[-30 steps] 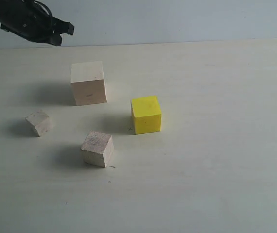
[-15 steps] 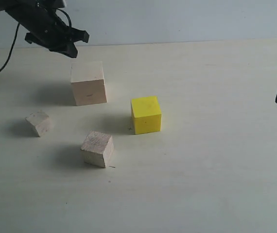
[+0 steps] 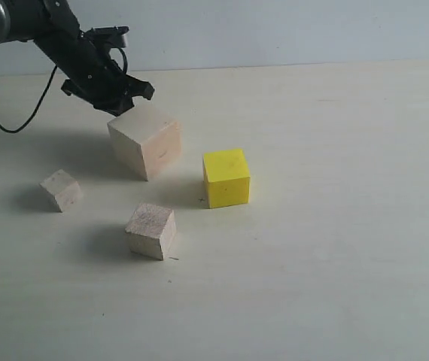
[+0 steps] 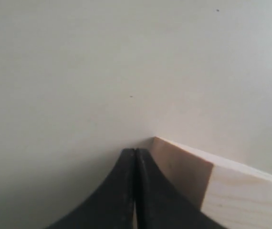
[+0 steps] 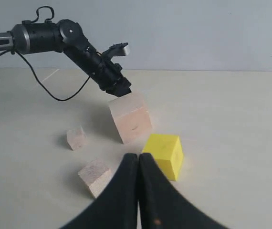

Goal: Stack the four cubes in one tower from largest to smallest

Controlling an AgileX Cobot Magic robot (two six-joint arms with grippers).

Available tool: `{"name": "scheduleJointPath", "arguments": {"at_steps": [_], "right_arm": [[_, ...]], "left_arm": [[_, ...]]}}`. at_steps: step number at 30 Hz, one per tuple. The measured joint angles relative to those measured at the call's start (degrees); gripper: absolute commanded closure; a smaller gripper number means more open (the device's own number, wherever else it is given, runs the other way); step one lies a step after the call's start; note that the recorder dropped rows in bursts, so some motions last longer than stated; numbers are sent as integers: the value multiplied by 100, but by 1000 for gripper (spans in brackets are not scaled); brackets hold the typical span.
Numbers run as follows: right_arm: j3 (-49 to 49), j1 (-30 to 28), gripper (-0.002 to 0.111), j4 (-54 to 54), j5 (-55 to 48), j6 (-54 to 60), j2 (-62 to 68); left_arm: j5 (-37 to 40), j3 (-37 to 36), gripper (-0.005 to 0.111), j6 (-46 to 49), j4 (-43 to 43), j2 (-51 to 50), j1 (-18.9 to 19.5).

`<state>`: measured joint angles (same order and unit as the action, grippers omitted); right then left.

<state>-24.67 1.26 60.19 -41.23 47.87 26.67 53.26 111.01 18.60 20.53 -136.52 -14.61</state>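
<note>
left end effector: fingers pressed flat together with nothing between them. The tip is at the far upper corner of the large pale cube and seems to touch it, though the wrist view is too close to be sure.
right end effector: fingers closed against each other, holding nothing. It is off at the right side, well apart from every cube.
large pale cube: on the table, back left of the group, turned so that a vertical edge faces the exterior camera.
yellow cube: flat on the table, just right of the large pale cube and not touching it.
medium pale cube: nearest the exterior camera, in front of the large one.
small pale cube: furthest left, standing alone.
stacking: not begun; all four cubes rest separately on the table.
</note>
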Motion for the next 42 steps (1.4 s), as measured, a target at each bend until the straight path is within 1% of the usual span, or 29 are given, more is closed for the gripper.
{"name": "scheduleJointPath", "arguments": {"at_steps": [6,11,16,24,34,42], "right_arm": [[0,0,108,-208,101,11,0],[0,0,108,-220,114,21,0],[0,0,108,-230,114,31,0],[0,0,108,-230,118,31,0],[0,0,108,-230,118,31,0],[0,0,108,-230,118,31,0]], "left_arm": [[152,0,107,90,57,-46,-226],[235,0,107,507,232,-46,-370],[296,0,107,637,333,-46,-494],[621,0,107,631,223,-46,-529],[1183,0,107,366,14,-46,-529],[1582,0,107,-54,-111,181,-529]]}}
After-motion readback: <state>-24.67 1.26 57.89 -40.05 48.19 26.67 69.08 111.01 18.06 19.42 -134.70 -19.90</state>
